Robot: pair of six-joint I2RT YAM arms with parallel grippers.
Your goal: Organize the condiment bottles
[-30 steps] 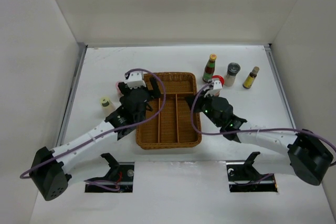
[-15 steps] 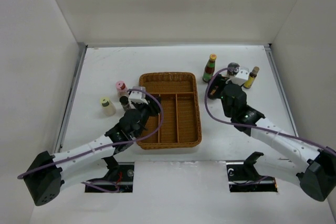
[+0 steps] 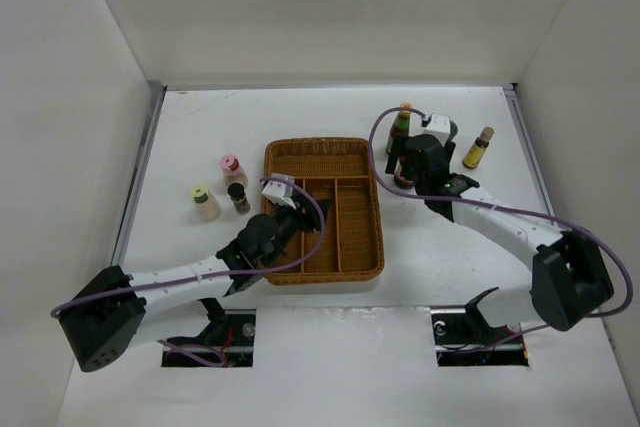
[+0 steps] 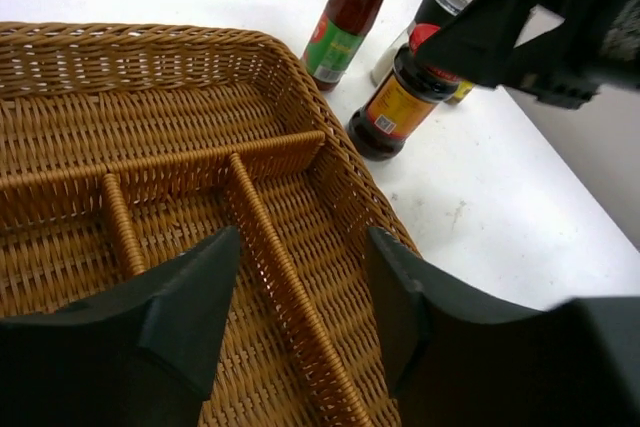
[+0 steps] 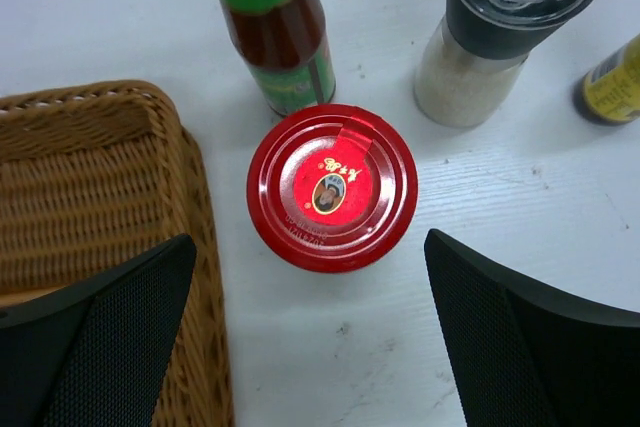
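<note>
My right gripper (image 5: 308, 247) hangs wide open just above a red-capped jar (image 5: 332, 185), one finger on each side and neither touching it. Behind the jar stand a green-labelled sauce bottle (image 5: 275, 27), a grey-capped grinder (image 5: 500, 27) and a small yellow bottle (image 5: 610, 87). My left gripper (image 4: 300, 287) is open and empty over a divider of the wicker tray (image 4: 150, 97). From above, the left gripper (image 3: 298, 215) is inside the tray and the right gripper (image 3: 408, 159) is at its far right corner. Pink-capped (image 3: 232, 168), pale-yellow-capped (image 3: 204, 201) and small dark (image 3: 238, 196) bottles stand left of the tray.
The wicker tray (image 3: 370, 247) has several compartments, and nothing shows in the ones I can see. The right arm (image 4: 540, 17) hangs over the bottles at the right. White walls enclose the table on three sides.
The left gripper swung right and toward the front from over the tray's back left edge, now empty. The right gripper opened wide and shifted from the tray's right edge to above the red-capped jar.
</note>
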